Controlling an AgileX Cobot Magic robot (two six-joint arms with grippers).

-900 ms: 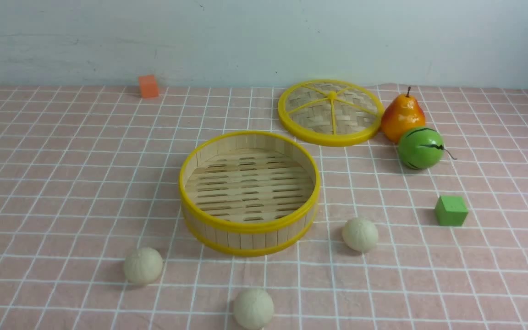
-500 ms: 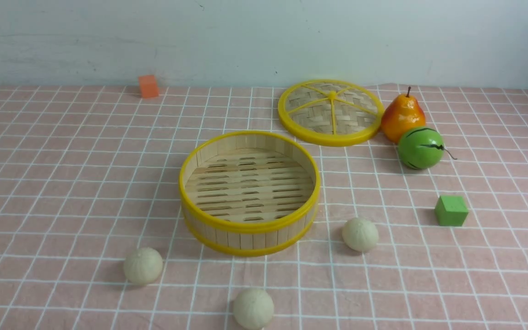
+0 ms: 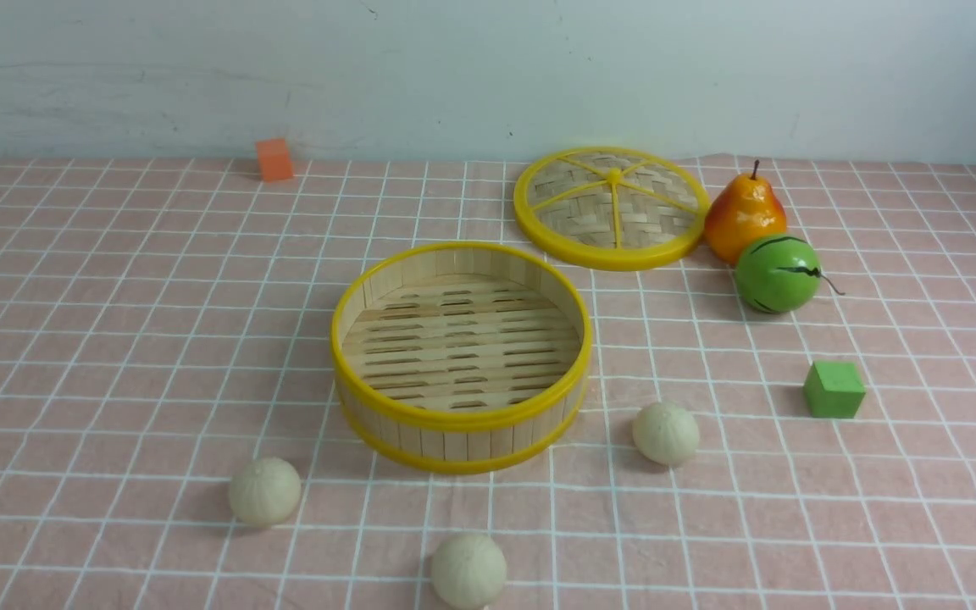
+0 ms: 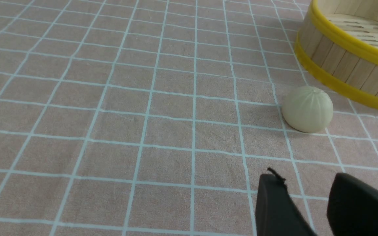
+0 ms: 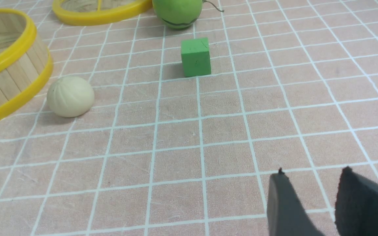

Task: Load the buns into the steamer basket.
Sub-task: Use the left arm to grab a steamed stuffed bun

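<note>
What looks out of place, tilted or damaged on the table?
Nothing looks damaged or spilled. The steamer basket stands upright and empty; its lid lies flat behind it, beside the pear. All three buns sit on the cloth outside it.

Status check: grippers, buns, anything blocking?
Left gripper, right gripper: jaws apart, empty. Left bun, near bun, right bun all on the cloth; basket empty. Lid off behind it, nothing in the way.
</note>
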